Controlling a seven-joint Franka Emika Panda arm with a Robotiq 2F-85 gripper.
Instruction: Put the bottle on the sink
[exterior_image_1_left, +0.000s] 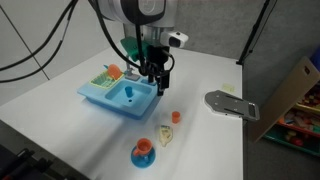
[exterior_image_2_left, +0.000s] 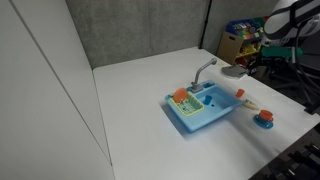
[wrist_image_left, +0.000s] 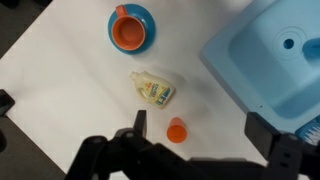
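The bottle (wrist_image_left: 153, 89) is small and pale cream-yellow with a printed label. It lies on its side on the white table, and it also shows in an exterior view (exterior_image_1_left: 166, 135). The light-blue toy sink (wrist_image_left: 272, 62) with a grey faucet shows in both exterior views (exterior_image_1_left: 118, 98) (exterior_image_2_left: 205, 110). My gripper (wrist_image_left: 200, 132) is open and empty. It hovers above the table beside the sink's edge (exterior_image_1_left: 157, 86), with the bottle a little ahead of the fingers and apart from them.
A tiny orange cup (wrist_image_left: 177, 130) stands between my fingers' line and the bottle. An orange cup on a blue plate (wrist_image_left: 131, 28) sits beyond the bottle. A grey flat object (exterior_image_1_left: 230, 105) lies near the table's far edge. Toys sit in the sink's green side (exterior_image_1_left: 108, 73).
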